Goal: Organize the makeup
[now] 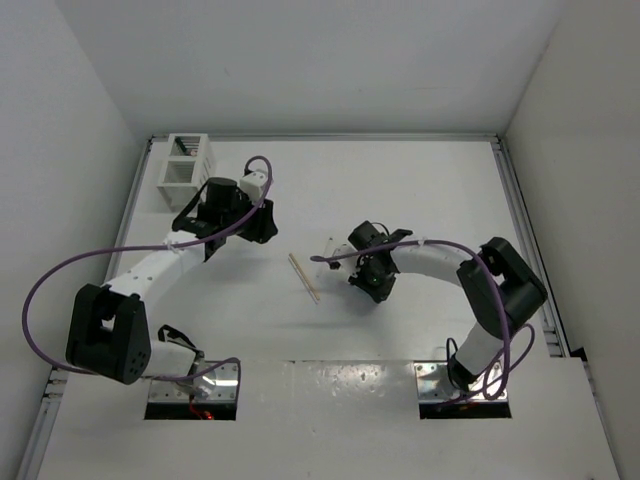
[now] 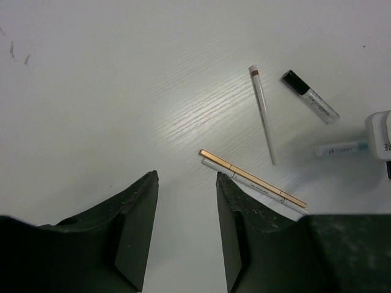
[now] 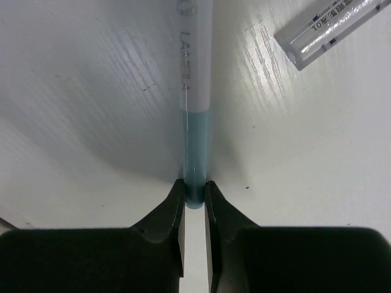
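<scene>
– Between the fingers of your right tool [image 3: 194,201], how much of the stick can you really see?

– Only part. The pale blue stick [image 3: 197,91] runs off the top of the right wrist view, so its far end is cut off; the printing along its barrel is too blurred to read; from above, your right tool is in plain sight, but so small that the view tells you nothing about the grip.

– How does the stick look?

– Slim and round; white for most of its visible length, turning translucent pale blue at the near end; it lies on the counter [image 1: 400,190], pointing straight away from the tool.

– So the tool has it?

– Yes; your right tool is pinching the blue end, one finger pressed against each side; only the very tip sits between them. A clear tube [image 3: 330,27] with black lettering lies apart, up and to the right, cut off by the frame.

– And your left side?

– Your left tool [image 2: 186,183] is spread, with only bare counter between its fingers. Just beyond its right finger the tan stick [image 2: 252,178] and a thin white stick [image 2: 244,182] lie side by side; the white one's end meets the tool body, so you cannot see where it stops. Farther off lies a brown-tipped white stick [image 2: 264,116]. The slatted box [image 1: 186,160] stands in the far left corner of the counter, well apart from the sticks.
</scene>
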Tool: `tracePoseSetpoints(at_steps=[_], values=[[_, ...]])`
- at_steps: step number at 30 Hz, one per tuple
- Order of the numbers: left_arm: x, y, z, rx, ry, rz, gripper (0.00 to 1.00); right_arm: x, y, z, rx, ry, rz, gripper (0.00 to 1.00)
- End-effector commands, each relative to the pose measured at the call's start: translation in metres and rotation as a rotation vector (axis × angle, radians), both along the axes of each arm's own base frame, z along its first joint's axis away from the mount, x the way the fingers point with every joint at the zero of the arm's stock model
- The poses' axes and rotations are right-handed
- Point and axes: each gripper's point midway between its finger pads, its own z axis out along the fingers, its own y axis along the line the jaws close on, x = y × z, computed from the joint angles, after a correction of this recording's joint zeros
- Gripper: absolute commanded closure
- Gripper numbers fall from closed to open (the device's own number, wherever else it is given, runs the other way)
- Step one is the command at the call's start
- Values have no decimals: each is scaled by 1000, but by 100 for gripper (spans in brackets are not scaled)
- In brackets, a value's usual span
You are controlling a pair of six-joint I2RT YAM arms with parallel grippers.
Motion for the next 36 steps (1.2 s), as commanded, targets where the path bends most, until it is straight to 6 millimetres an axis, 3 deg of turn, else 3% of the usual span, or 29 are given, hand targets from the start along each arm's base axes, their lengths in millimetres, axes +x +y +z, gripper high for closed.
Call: tracePoseSetpoints(at_steps=[1,2,3,4,5,6,10,14,15,17,19,24,29,31,34,35,36], values=[[3,-8,30,-58,-100,-70,51,10,21,23,109,-66,-17,100],[0,-13,31,-75,-96,-96,49,20,38,49,201,-121,-25,100],[-2,-25,44,-120,-127,-170,48,25,53,61,279,-127,-74,100],[-4,-27,48,-148,-135,-200,46,41,72,87,372,-198,-84,100],[-9,-35,54,-183,-142,-254,44,45,83,100,435,-208,-90,100],[-16,-44,73,-261,-178,-359,40,56,102,121,530,-231,-145,100],[-29,-60,104,-431,-204,-505,34,89,145,157,714,-288,-226,100],[-20,-61,118,-445,-239,-492,32,112,174,179,804,-339,-253,100],[-18,-61,114,-449,-221,-476,31,115,178,178,807,-341,-260,100],[-11,-59,126,-460,-261,-460,31,118,189,190,853,-336,-246,100],[-8,-60,128,-471,-267,-458,30,120,192,187,855,-325,-251,100],[19,-47,122,-446,-280,-307,28,107,211,196,906,-302,-176,100],[34,-30,105,-392,-259,-209,45,106,213,199,925,-316,-178,100],[35,-30,101,-383,-245,-209,46,108,211,199,920,-322,-188,100],[36,-26,101,-382,-247,-200,70,108,214,198,927,-311,-189,100],[40,-27,105,-383,-260,-203,85,110,218,196,929,-303,-185,100],[40,-27,105,-389,-254,-199,90,109,219,194,929,-290,-183,100]])
